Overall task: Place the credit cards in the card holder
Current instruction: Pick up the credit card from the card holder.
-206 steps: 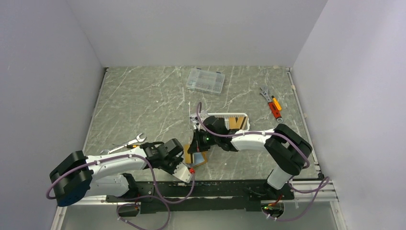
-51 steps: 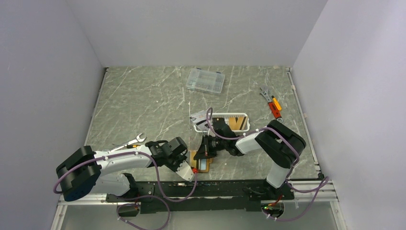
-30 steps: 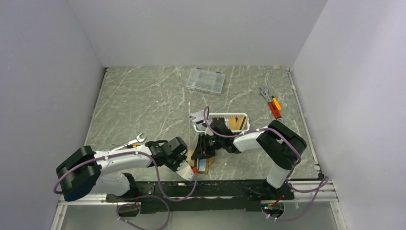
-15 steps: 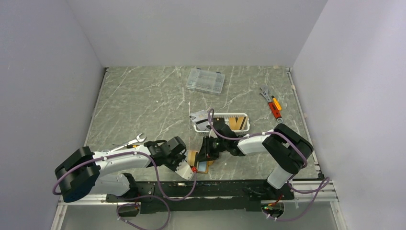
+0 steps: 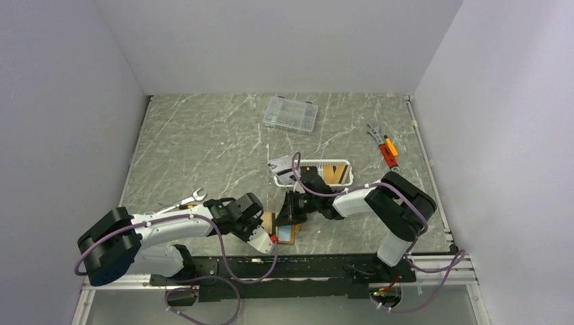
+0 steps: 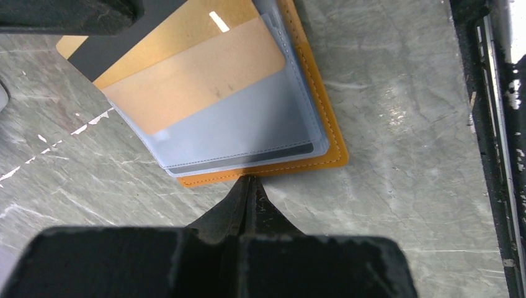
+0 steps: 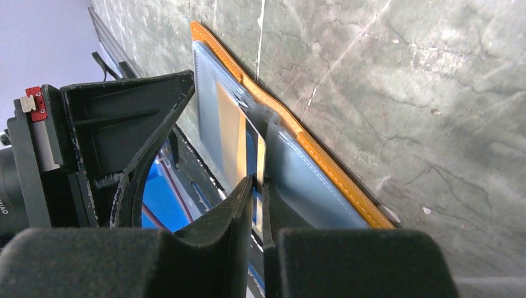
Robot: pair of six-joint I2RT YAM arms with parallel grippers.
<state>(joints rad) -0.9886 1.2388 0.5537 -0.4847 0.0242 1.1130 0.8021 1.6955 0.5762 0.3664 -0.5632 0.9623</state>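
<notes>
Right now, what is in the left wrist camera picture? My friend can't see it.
An orange leather-like folding card holder lies open on the grey marble table, a gold-brown plastic card partly inside its clear pocket. The left gripper, shut, has its tips at the holder's near edge.

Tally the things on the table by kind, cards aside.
Wrenches: 2
Orange-handled items: 2
Clear box: 1
White basket: 1
Card holder: 1
Total: 7
</notes>
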